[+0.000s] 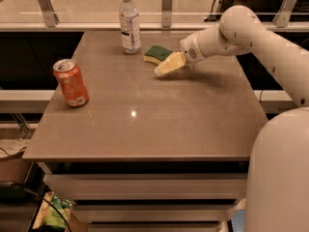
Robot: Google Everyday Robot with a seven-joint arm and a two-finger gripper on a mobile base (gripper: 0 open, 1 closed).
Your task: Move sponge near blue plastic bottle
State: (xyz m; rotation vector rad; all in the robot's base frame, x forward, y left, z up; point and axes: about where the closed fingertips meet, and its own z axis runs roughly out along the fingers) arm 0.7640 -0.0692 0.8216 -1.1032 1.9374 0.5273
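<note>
The sponge (155,53), dark green on top over pale yellow foam, lies flat on the table a short way right of the blue plastic bottle (129,23). The bottle is clear, with a white cap and a white-and-blue label, and stands upright at the table's far edge. My gripper (170,64) reaches in from the right on the white arm. Its pale tip sits low over the table, right against the sponge's near right edge.
An orange soda can (71,83) stands upright near the left edge of the brown table (145,124). A metal railing with posts (166,4) runs behind the far edge. My white arm and body fill the right side.
</note>
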